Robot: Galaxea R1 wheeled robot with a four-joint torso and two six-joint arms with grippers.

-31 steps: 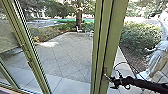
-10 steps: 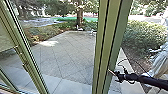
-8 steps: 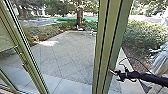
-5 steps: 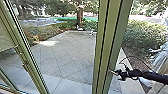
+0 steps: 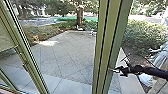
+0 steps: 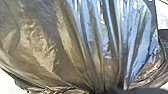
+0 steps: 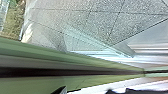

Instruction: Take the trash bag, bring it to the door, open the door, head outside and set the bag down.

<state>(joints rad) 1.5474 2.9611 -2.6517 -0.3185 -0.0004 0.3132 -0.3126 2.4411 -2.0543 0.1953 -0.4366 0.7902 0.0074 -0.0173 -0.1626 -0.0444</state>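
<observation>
Trash bag point(image 6: 75, 52) creased, shiny; right gripper point(image 5: 112, 70) at green door frame point(image 5: 107, 37); can't tell either jaws' state

Can't see the top of the green door frame point(image 5: 108, 37), beyond the head view's upper edge. Can't identify tiny pale objects point(image 5: 80, 28), upper center. Can't see the whole trash bag point(image 6: 72, 47), cropped in the left wrist view.

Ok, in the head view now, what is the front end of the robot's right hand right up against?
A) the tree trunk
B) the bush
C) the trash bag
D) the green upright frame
D: the right hand reaches in from the picture's right, its tip at the edge of the green upright frame.
</observation>
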